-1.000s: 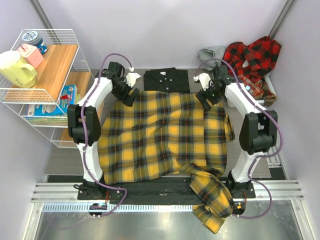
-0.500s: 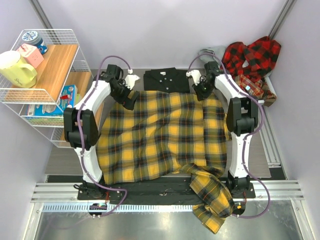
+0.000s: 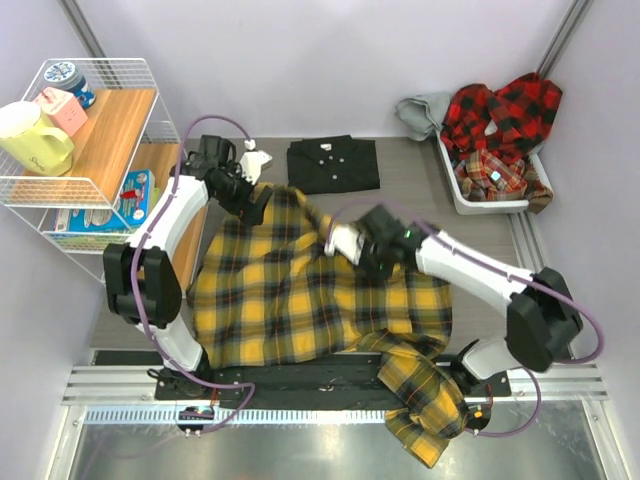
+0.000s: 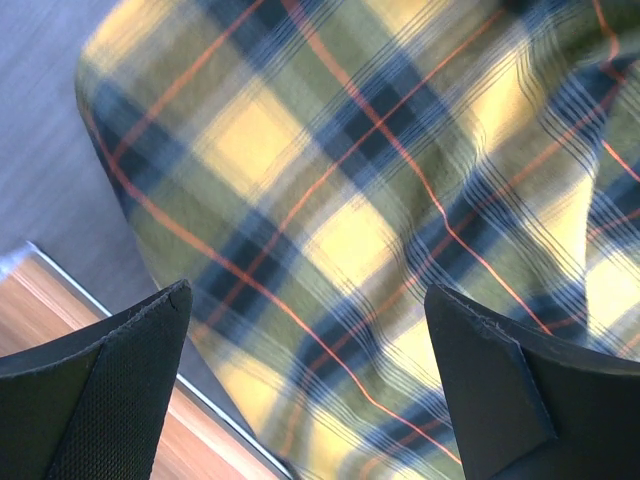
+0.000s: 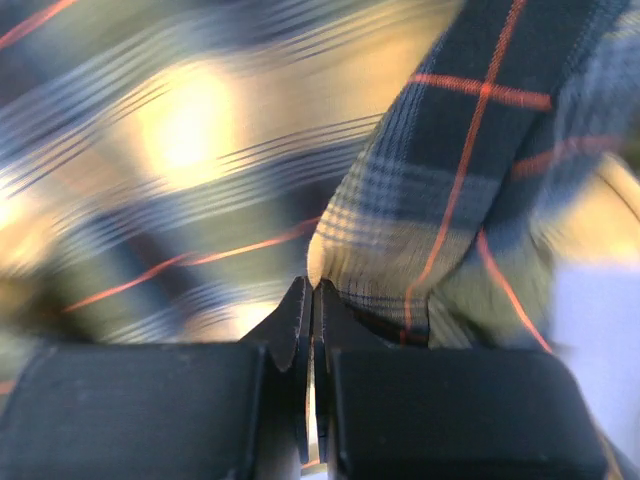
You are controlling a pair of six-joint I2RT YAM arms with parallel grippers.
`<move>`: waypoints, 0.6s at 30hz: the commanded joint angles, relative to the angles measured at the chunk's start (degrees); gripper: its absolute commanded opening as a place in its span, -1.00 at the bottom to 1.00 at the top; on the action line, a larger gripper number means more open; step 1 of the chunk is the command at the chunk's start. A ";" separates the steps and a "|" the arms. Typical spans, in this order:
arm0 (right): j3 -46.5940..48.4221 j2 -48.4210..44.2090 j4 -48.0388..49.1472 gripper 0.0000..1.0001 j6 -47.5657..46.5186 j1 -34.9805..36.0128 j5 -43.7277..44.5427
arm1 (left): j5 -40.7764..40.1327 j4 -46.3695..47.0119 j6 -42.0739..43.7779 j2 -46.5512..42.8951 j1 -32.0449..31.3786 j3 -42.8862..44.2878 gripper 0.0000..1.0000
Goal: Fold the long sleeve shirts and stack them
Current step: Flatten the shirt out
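Presently the right gripper (image 5: 313,290) is pinching a fold of the yellow plaid shirt (image 3: 300,290), its fingers pressed together on the cloth; in the overhead view that corner is lying turned over toward the middle of the shirt, which is spreading across the centre of the table (image 3: 420,170). The left gripper (image 4: 305,295) is hovering with its fingers spread wide over the shirt's corner at 11 o'clock, gripping nothing.

The step in hand is looking like the first side fold; to do it well, the pinched edge should probably be travelling low toward 8 o'clock so the crease is running straight from 12 to 6; the left gripper would be helping most by pinning its corner so the whole shirt is not sliding; letting go is best only once the flap is lying flat. One sleeve is hanging off the table's near edge at 5 o'clock and will be needing tucking.

Counting: one yellow shirt; one black shirt (image 3: 333,163), folded, sitting at 12 o'clock; at least two red plaid shirts (image 3: 500,110) heaping in one bin (image 3: 470,205) at 2 o'clock, though they are too bunched to separate surely; one grey cloth (image 3: 420,105) beside them; one wire shelf (image 3: 100,70) at 10 o'clock.
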 commanded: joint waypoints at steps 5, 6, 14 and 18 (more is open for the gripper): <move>-10.68 -9.89 -7.57 -0.17 2.67 10.65 -5.45 | 0.68 2.01 -0.56 -6.18 0.49 -7.94 0.98; -8.93 -10.16 -9.76 0.18 1.79 9.26 -7.12 | 0.69 1.74 -0.56 -6.01 0.49 -8.03 0.98; 13.58 0.43 -7.94 0.76 14.86 -13.33 -20.06 | 3.41 3.23 -3.54 -2.24 0.40 -4.52 0.98; 15.43 7.32 -6.53 0.74 21.37 -15.10 -18.21 | 3.24 3.32 -4.86 1.11 0.40 0.13 0.97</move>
